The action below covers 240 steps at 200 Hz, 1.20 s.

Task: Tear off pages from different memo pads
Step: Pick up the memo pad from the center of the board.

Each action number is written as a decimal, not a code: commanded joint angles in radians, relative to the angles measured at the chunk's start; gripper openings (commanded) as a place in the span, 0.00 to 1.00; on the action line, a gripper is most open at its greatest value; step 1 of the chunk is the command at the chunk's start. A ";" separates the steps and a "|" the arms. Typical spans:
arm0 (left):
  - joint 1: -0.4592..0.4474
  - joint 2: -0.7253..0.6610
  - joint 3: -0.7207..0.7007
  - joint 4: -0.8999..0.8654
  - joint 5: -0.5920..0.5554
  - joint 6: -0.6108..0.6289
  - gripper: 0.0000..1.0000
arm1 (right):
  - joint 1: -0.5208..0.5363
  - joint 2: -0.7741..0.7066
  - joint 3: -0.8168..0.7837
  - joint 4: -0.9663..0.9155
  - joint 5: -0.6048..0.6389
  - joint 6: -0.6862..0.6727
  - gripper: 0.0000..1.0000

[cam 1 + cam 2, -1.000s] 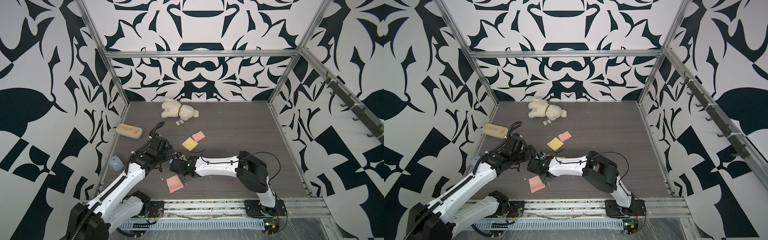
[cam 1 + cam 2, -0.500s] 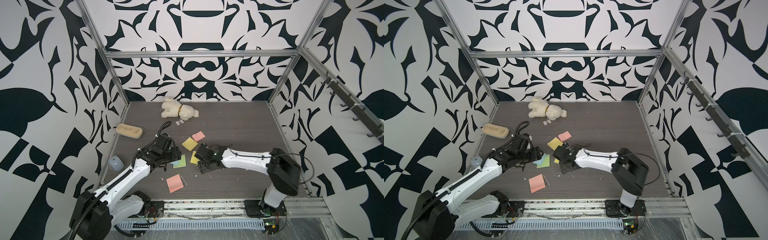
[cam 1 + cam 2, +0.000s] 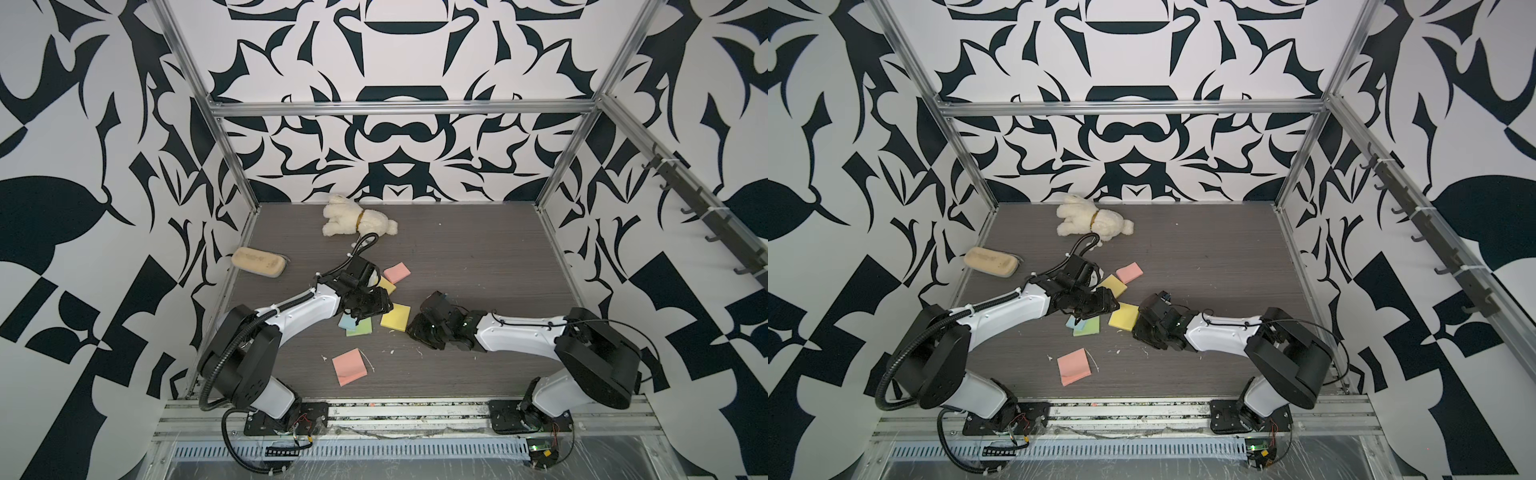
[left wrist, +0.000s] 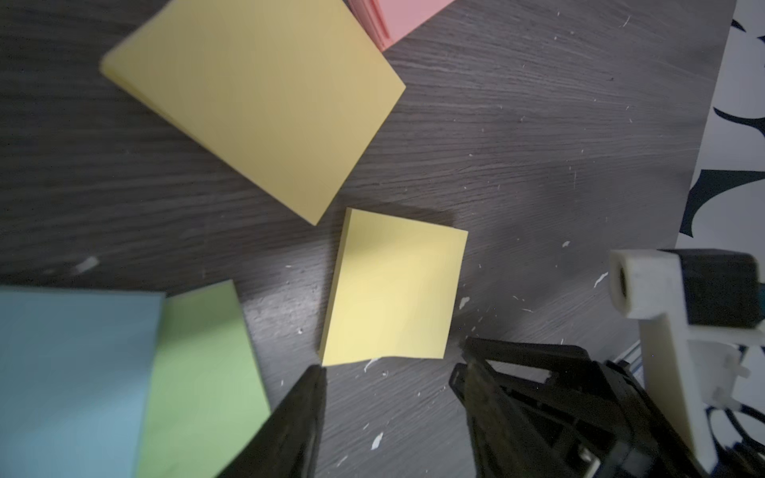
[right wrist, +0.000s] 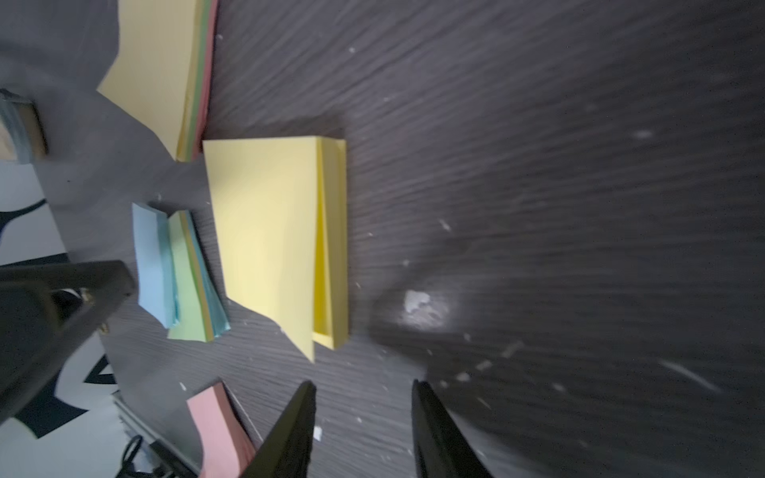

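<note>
ahead of the half-open, empty right claw [image 5: 363,383], the light yellow memo pad [image 5: 334,207] has a flimsy top page [image 5: 265,231], seemingly lifted; pinch its loose edge.

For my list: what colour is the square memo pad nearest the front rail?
Pink; this pad shows best in a top view.

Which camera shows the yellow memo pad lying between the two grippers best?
The right wrist view: the yellow memo pad sits in its middle, close enough to show the top page lifted at one edge. The left wrist view shows it flat from above; in both top views it is only a small yellow square.
</note>
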 commanded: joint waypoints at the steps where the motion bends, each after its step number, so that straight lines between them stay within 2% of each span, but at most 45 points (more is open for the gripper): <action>1: 0.008 0.031 0.017 0.001 0.031 0.016 0.56 | 0.011 0.016 -0.004 0.081 -0.002 0.056 0.44; 40: 0.029 0.065 0.016 -0.014 0.021 0.011 0.53 | -0.034 -0.005 0.010 0.020 -0.017 -0.007 0.49; 61: 0.020 0.028 0.015 -0.041 0.018 -0.005 0.49 | -0.090 0.001 0.102 -0.150 -0.029 -0.177 0.52; 87: -0.044 -0.062 -0.013 -0.045 0.011 -0.034 0.49 | -0.170 0.024 0.190 -0.261 -0.044 -0.352 0.53; 117: -0.100 -0.079 -0.118 0.029 0.090 -0.081 0.48 | -0.191 0.146 0.370 -0.364 -0.062 -0.538 0.56; 147: -0.133 -0.048 -0.189 0.143 0.146 -0.134 0.49 | -0.191 0.317 0.553 -0.435 -0.135 -0.659 0.58; 182: -0.134 -0.005 -0.212 0.236 0.152 -0.171 0.49 | -0.189 0.370 0.578 -0.451 -0.194 -0.677 0.59; 211: -0.122 0.027 -0.221 0.268 0.132 -0.181 0.49 | -0.162 0.335 0.513 -0.431 -0.246 -0.646 0.59; 240: -0.064 0.002 -0.233 0.247 0.097 -0.183 0.45 | -0.121 0.278 0.404 -0.376 -0.267 -0.568 0.56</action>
